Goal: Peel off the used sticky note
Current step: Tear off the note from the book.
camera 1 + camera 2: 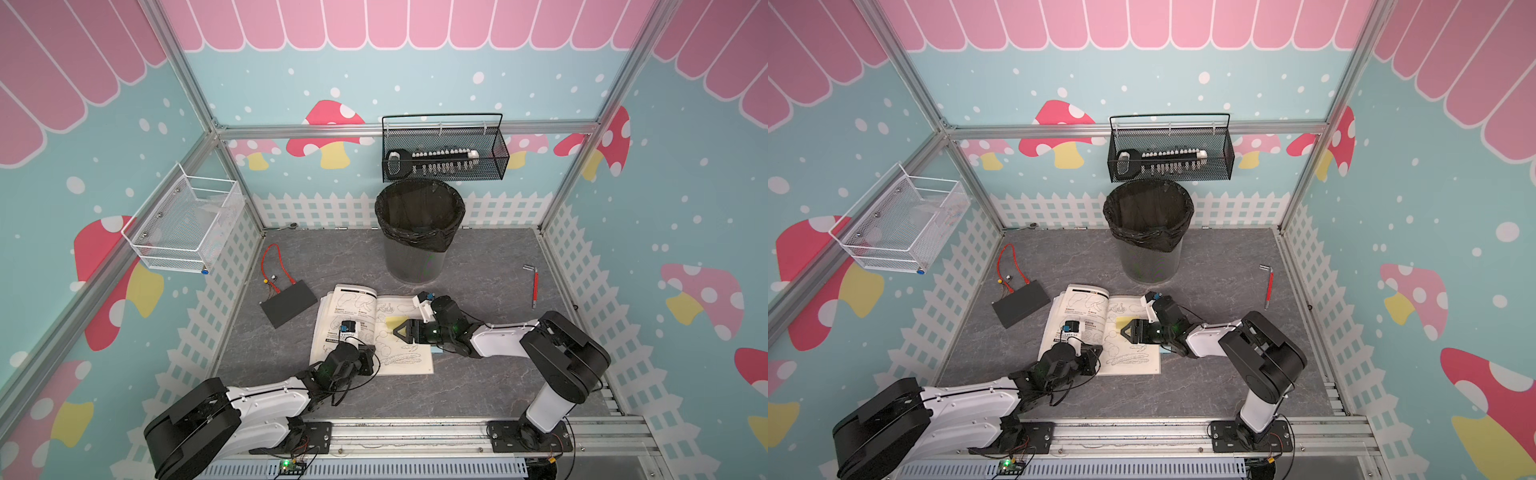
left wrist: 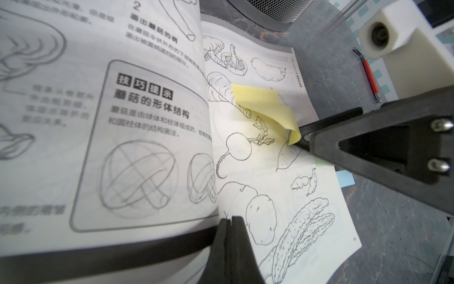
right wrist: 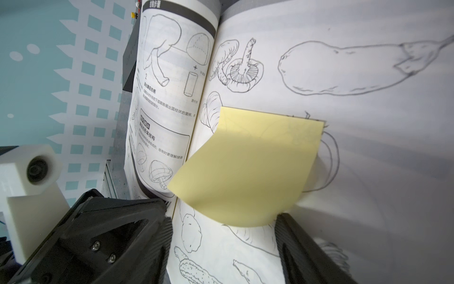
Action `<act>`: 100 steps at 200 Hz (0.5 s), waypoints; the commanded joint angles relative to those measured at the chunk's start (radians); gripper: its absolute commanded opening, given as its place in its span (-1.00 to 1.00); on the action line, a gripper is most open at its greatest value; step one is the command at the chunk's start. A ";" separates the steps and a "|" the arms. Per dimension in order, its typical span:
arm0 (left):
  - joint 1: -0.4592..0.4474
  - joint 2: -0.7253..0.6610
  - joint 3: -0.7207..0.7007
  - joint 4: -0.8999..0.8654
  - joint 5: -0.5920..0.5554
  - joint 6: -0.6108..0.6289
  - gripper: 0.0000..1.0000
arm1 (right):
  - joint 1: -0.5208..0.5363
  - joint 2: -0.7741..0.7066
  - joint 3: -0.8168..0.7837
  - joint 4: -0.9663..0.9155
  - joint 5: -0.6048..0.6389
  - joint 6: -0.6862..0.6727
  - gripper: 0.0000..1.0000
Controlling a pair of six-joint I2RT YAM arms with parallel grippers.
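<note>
yellow sticky note [image 3: 245, 167]: near edge lifted between the parted jaws of right hand [image 3: 222, 218]; far edge stuck to book [image 2: 307, 221]. left hand [image 2: 231, 221] closed, pressing page. peel part done.

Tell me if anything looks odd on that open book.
The yellow sticky note on the book's right-hand page isn't flat: its edge curls up off the paper, between the fingers of the open right gripper. A blue slip pokes out from under that page.

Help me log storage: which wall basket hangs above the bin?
The black mesh basket on the back wall, above the black-lined waste bin; the white wire basket hangs on the side wall, away from it.
</note>
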 commanded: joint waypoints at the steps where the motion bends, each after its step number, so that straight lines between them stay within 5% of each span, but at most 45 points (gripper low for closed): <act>1: -0.001 0.020 -0.020 -0.048 -0.001 0.000 -1.00 | -0.002 0.025 -0.026 -0.007 0.037 0.040 0.37; 100: -0.002 0.029 -0.024 -0.047 0.011 0.008 -1.00 | -0.001 0.007 -0.105 0.111 0.163 0.261 0.44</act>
